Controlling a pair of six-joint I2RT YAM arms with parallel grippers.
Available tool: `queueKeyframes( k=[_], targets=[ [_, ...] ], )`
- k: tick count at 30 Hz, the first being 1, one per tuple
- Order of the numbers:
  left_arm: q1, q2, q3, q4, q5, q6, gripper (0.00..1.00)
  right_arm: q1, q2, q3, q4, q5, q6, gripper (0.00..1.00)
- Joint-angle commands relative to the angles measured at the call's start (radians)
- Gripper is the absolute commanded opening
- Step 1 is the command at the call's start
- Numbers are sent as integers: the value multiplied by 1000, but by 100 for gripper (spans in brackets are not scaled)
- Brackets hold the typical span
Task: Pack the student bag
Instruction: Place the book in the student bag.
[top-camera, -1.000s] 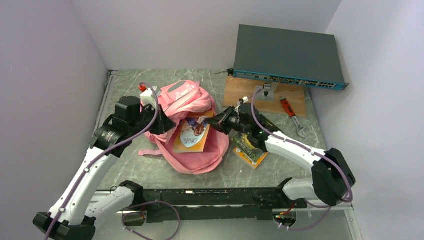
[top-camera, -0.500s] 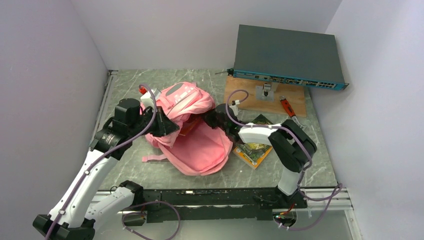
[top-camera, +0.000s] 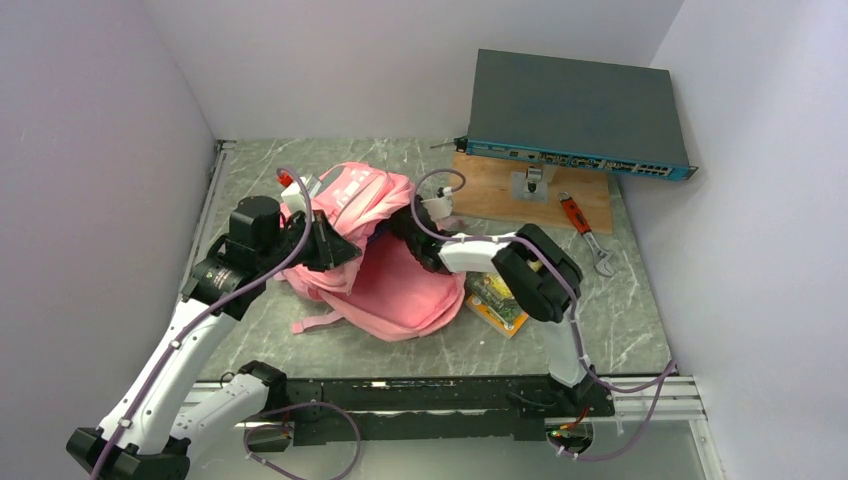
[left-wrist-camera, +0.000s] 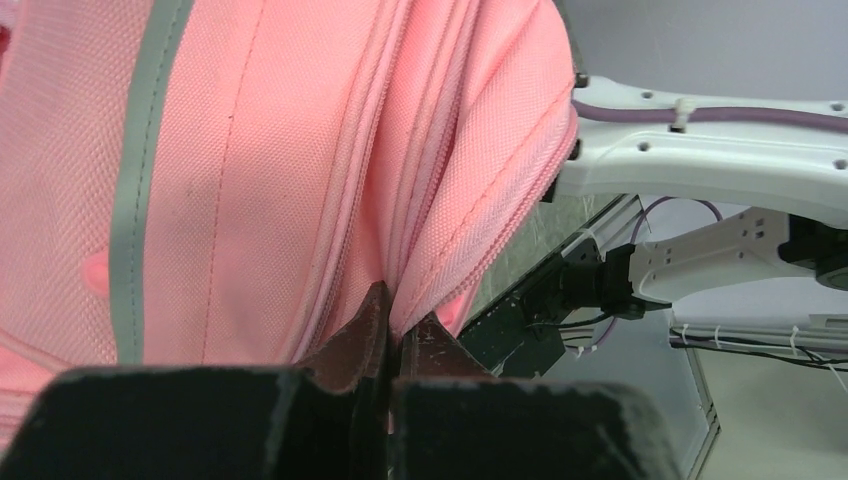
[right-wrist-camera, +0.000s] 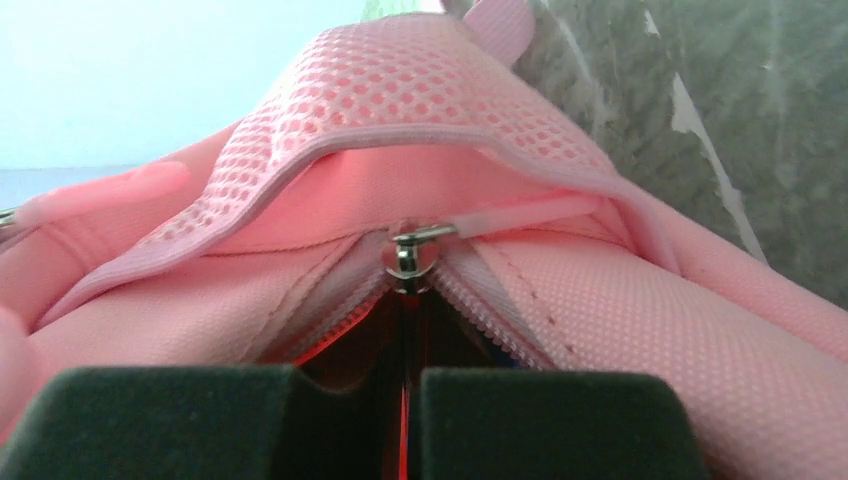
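Note:
The pink student bag (top-camera: 400, 290) lies mid-table with its opening held wide open. My left gripper (top-camera: 338, 255) is shut on the bag's fabric edge beside the zipper seam; in the left wrist view its fingertips (left-wrist-camera: 400, 325) pinch the pink fold (left-wrist-camera: 250, 150). My right gripper (top-camera: 402, 228) is at the bag's top, reaching into the opening below the metal zipper slider (right-wrist-camera: 412, 255), with the zipper teeth parting toward the fingers. In the right wrist view the gripper (right-wrist-camera: 408, 300) sits under the pink mesh padding (right-wrist-camera: 400, 90). The bag's contents are hidden.
A yellow-green flat packet (top-camera: 497, 300) lies right of the bag under the right arm. A grey network switch (top-camera: 575, 115) rests on a wooden board (top-camera: 490, 190) at the back right. A red-handled wrench (top-camera: 585, 230) lies beside it. A red-capped item (top-camera: 290, 182) sits behind the bag.
The right gripper moved deeper into the bag and the picture book seen inside earlier went in deeper. The bag bunched. The left gripper kept its hold.

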Motion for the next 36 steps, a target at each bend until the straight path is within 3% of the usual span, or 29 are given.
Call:
queueKeyframes(
  k=[1, 3, 7, 12, 17, 22, 28, 33, 36],
  targets=[
    [-11, -32, 35, 109, 86, -50, 0, -1, 86, 104, 18, 24, -117, 3],
    [-10, -30, 45, 91, 78, -37, 0, -1, 80, 80, 31, -16, -171, 14],
    [-10, -38, 39, 78, 47, -13, 0, -3, 69, -1, 96, -95, -237, 28],
    [-10, -32, 38, 73, 34, -6, 0, -5, 49, -39, 125, -152, -271, 37],
    [-10, -36, 27, 73, 34, -7, 0, -12, -21, -24, -2, -221, -365, 55],
    [-10, -41, 24, 62, 22, 4, 0, -12, -116, -119, -11, -330, -491, 71],
    [-10, -42, 23, 50, -10, 20, 0, -17, -239, -240, 14, -510, -618, 72],
    [-10, -32, 14, 38, -31, 36, 0, -17, -368, -234, -222, -589, -808, 72],
    [-10, -28, -2, 43, -47, 41, 0, -19, -504, -278, -343, -557, -912, 79]
  ],
)
